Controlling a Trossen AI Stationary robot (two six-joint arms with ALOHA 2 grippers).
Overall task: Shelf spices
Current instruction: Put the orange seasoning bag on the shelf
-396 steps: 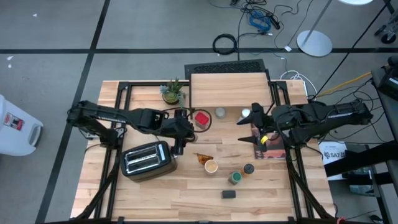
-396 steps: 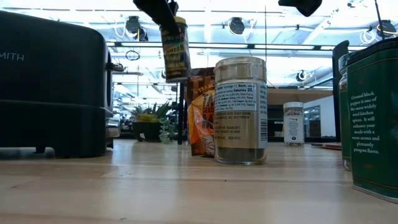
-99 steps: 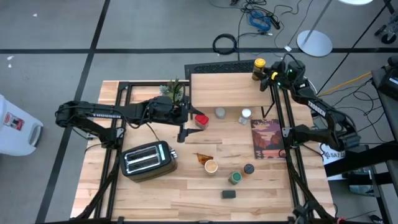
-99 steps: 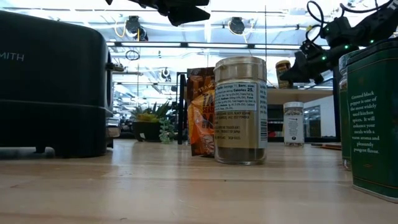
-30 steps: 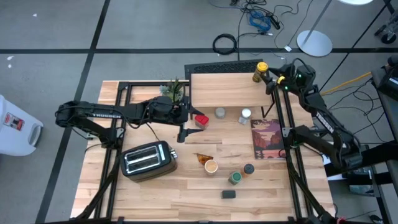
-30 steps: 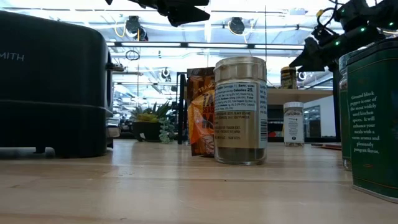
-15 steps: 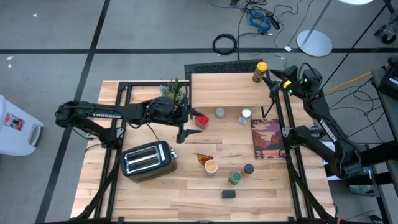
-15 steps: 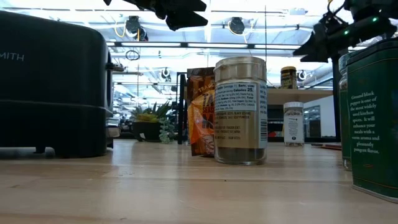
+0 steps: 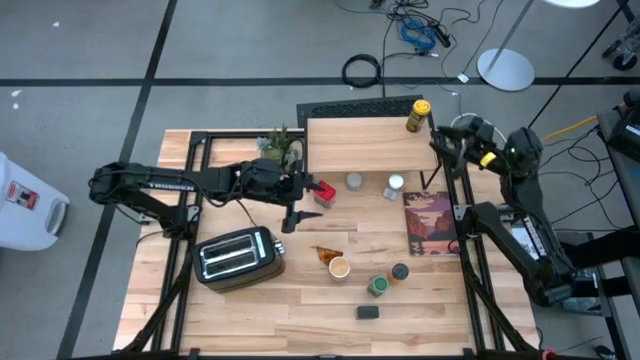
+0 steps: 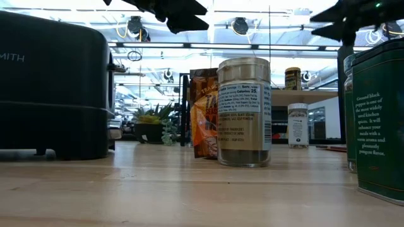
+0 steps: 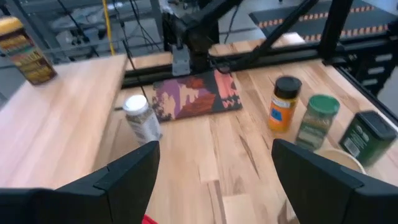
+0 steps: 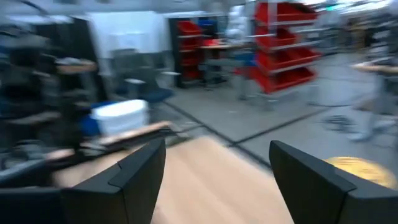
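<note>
The shelf (image 9: 365, 146) stands at the table's far side, with a yellow-lidded jar (image 9: 417, 115) upright on its far right corner. My right gripper (image 9: 443, 146) hangs open and empty just right of the shelf, level, apart from that jar (image 12: 360, 165). My left gripper (image 9: 297, 198) hovers open at mid-table beside a red tin (image 9: 323, 190), touching nothing. Other spices stand on the tabletop: a silver-lidded jar (image 9: 354, 181), a white-lidded jar (image 9: 395, 184), an orange packet (image 9: 325, 255), a tan-lidded jar (image 9: 340, 267), a green jar (image 9: 378, 286), a dark-lidded bottle (image 9: 400, 271) and a black tin (image 9: 368, 312).
A black toaster (image 9: 238, 256) sits at the near left and a potted plant (image 9: 277, 147) left of the shelf. A flat picture board (image 9: 432, 224) lies at the right. Black frame rails (image 9: 468, 250) run along the table's sides.
My right gripper has drawn back from the yellow-lidded jar toward the table's right edge, rising a little and turning, its fingers still open. The jar stays upright on the shelf's far right corner.
</note>
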